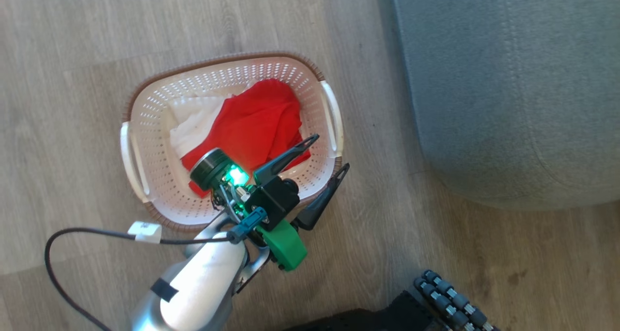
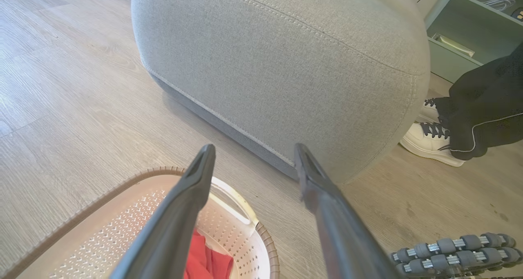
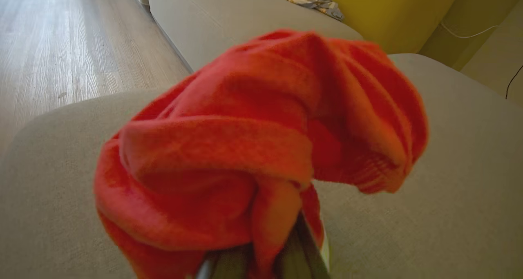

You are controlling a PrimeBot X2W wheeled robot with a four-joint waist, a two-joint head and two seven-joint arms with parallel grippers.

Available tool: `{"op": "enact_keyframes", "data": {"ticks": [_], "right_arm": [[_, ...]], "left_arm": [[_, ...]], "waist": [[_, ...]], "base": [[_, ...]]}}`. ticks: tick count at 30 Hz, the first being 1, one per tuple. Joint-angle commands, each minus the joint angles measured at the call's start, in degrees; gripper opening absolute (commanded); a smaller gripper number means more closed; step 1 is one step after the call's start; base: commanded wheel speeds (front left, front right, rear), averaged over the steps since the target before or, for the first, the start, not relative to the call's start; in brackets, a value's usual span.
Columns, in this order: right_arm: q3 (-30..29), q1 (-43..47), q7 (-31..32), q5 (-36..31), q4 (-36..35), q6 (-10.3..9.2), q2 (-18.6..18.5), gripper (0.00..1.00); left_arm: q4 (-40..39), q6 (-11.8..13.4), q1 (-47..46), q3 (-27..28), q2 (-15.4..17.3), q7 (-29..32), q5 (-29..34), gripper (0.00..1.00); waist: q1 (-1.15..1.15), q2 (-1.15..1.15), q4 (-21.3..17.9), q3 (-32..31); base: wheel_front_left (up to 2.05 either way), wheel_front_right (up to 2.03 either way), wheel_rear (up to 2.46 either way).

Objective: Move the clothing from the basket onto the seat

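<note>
Holding a red garment [image 3: 261, 140] pinched in the right gripper [image 3: 265, 266] over the seat [image 3: 449, 168] for release; left gripper [image 1: 330, 151] wide at the basket [image 1: 145, 103] edge

No legible text or number, not even on the white cable tag [image 1: 144, 231]

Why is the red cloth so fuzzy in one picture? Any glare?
Right wrist view: the red garment sits close to the lens, blurred. Head view: the pale forearm glares white. Left wrist view: sharp, though the seat bulges.
</note>
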Motion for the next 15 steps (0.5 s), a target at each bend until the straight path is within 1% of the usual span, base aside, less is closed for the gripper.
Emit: {"op": "enact_keyframes", "data": {"ticks": [1,7,8,9,10,15], "right_arm": [[0.2,-0.4,0.6,-0.8,-0.4,0.14,-1.8,0.00],[-2.7,0.5,0.9,-2.0,1.6,0.14,-1.9,0.00],[-3.3,0.5,0.8,-2.2,1.7,0.14,-2.1,0.25],[-3.9,0.7,0.5,-2.6,1.7,0.14,-2.3,0.67],[-4.4,0.8,0.3,-3.0,1.8,0.14,-2.4,1.00],[-6.8,1.4,-0.2,-4.6,2.1,0.14,-2.5,1.00]], "left_arm": [[-1.4,0.0,-0.5,1.3,-0.6,-0.3,0.1,1.00],[-1.5,0.0,-0.8,1.4,-1.1,-0.3,-0.1,1.00],[-1.5,0.0,-0.8,1.5,-1.0,-0.3,0.0,1.00],[-1.6,0.0,-0.9,1.7,-1.0,-0.3,0.0,1.00],[-1.7,0.0,-1.0,1.9,-1.0,-0.3,0.0,1.00],[-1.7,0.0,-1.1,2.4,-1.2,-0.3,0.1,1.00]], "waist": [[-0.01,0.00,0.6,0.2],[-0.01,0.00,1.7,0.0],[-0.01,0.00,1.8,-0.1],[-0.01,0.00,1.9,-0.2],[-0.01,0.00,2.0,-0.4],[-0.01,0.00,2.0,-2.0]], "base": [[0.00,0.00,0.00],[0.00,0.00,0.00],[0.00,0.00,0.00],[0.00,0.00,0.00],[0.00,0.00,0.00],[0.00,0.00,0.00]]}}
